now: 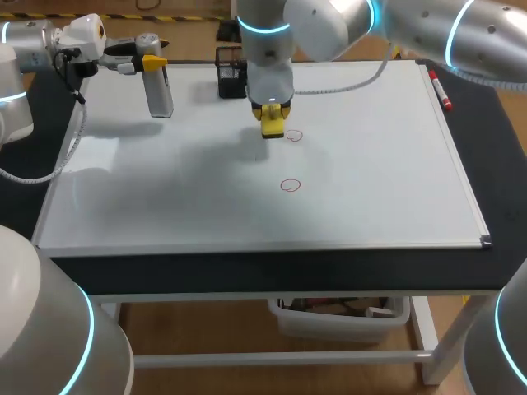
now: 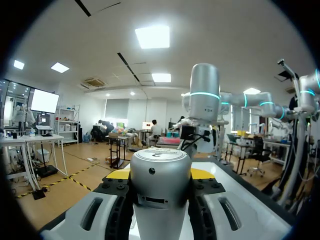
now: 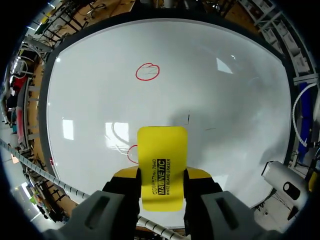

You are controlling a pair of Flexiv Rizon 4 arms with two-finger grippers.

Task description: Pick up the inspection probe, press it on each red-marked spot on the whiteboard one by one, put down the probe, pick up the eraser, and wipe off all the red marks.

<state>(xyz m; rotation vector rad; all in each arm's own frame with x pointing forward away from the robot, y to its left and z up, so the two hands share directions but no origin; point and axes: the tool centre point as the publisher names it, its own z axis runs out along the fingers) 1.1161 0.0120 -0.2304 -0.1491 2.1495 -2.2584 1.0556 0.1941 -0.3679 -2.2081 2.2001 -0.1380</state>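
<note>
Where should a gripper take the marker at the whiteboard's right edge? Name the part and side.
Probably the marker mid-barrel, from straight above, fingers closing across its width: it lies flat and lengthwise along the whiteboard edge, thin, with nothing over it.

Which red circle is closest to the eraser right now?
The rear circle, right beside the eraser in the right gripper; the other circle lies apart, nearer the whiteboard's front edge.
</note>
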